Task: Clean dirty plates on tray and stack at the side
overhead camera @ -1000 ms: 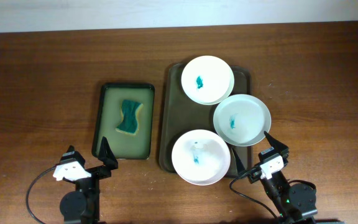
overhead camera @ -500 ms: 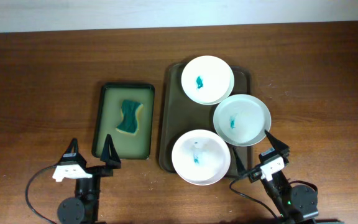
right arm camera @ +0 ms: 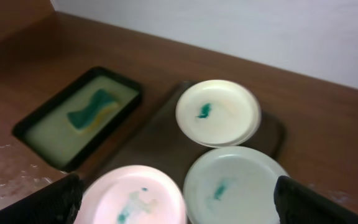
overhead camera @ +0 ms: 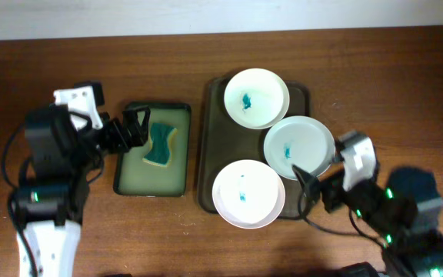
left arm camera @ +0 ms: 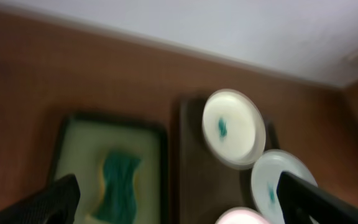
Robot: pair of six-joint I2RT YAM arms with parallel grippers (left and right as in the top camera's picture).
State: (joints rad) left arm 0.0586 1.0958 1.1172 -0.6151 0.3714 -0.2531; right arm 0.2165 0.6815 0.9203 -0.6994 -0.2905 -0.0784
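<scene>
Three smeared plates (overhead camera: 256,98) sit on the tray (overhead camera: 210,146) just off the right gripper (overhead camera: 308,187) and its spread tips, while the left gripper (overhead camera: 138,128), also spread and empty, hovers by the sponge (overhead camera: 158,144) just ahead, whose long axis points away in the wrist view.

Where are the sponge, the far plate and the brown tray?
sponge (overhead camera: 159,144), overhead view, teal top.
far plate (overhead camera: 273,86), overhead view, bare white near its rim.
brown tray (overhead camera: 217,142), overhead view, bare floor, left side.
</scene>
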